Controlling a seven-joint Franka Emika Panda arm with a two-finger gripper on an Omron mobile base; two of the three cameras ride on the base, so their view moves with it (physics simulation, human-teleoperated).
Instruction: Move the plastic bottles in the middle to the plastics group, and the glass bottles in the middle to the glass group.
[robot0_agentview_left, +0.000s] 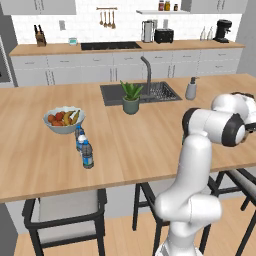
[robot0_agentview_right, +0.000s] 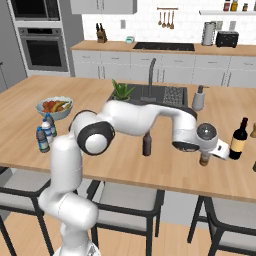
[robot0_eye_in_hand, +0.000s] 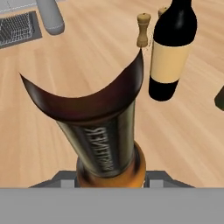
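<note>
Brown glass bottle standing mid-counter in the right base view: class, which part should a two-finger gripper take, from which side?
Probably its straight round body, from the near counter edge: the brown glass bottle stands upright with open wood on that side.

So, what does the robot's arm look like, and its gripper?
The arm is glossy white, made of rounded tube-like segments with dark grey to black rings at the joints. No loose cables show. The gripper sits under a white hand with a round dark grey disc on its side.
</note>
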